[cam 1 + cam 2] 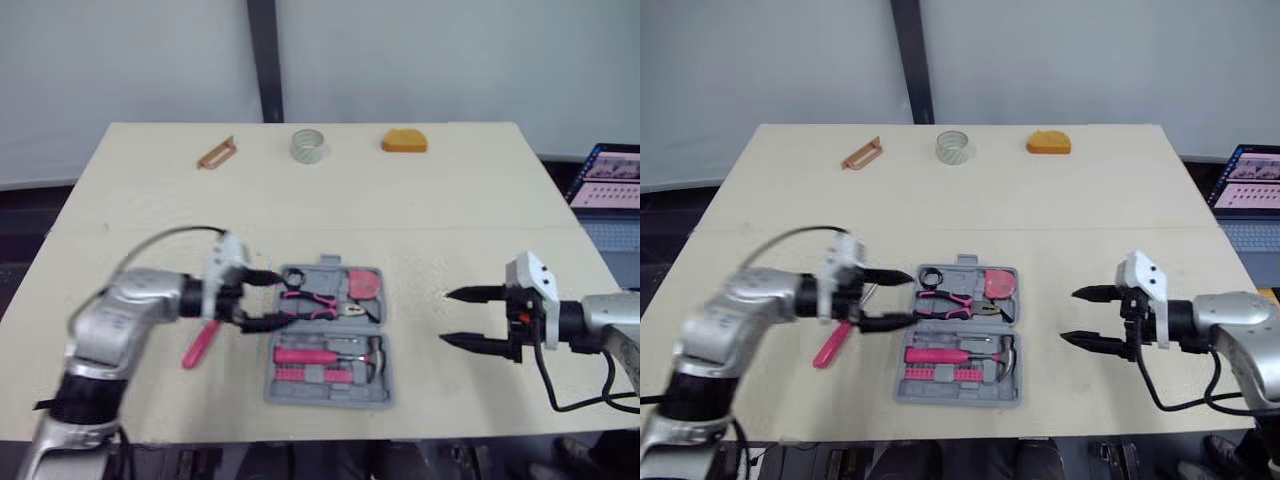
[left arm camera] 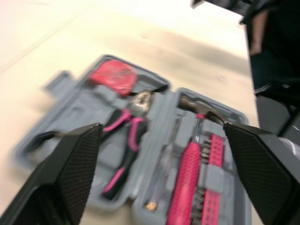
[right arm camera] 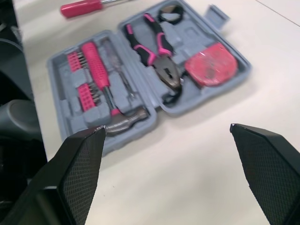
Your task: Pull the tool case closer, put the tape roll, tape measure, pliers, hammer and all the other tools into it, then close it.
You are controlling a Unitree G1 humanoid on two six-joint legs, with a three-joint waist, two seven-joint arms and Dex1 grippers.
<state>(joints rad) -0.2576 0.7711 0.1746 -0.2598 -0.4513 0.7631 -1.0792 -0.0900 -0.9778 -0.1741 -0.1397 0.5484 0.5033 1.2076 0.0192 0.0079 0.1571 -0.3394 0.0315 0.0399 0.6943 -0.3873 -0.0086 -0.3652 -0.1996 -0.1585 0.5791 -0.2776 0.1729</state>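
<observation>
Open and lying flat, the grey tool case (image 1: 328, 335) sits near the front edge of the table (image 1: 450, 220), about midway along it. Seated in its trays are the pliers (image 1: 312, 300), a red tape measure (image 1: 363, 284), the pink-handled hammer (image 1: 310, 355), a strip of pink bits (image 1: 308, 375) and a black ring (image 1: 292, 277).

A pink-handled screwdriver (image 1: 198, 347) lies on the table just left of the case. The tape roll (image 1: 308, 146) stands at the far edge, between a tan object (image 1: 216, 153) and an orange one (image 1: 404, 141).

The left gripper (image 1: 276, 300) is spread wide and empty, its tips at the case's left rim by the plier handles. The right gripper (image 1: 446, 318) is likewise wide and empty, over bare table right of the case and apart from it. A laptop (image 1: 610, 190) sits beyond the right edge.
</observation>
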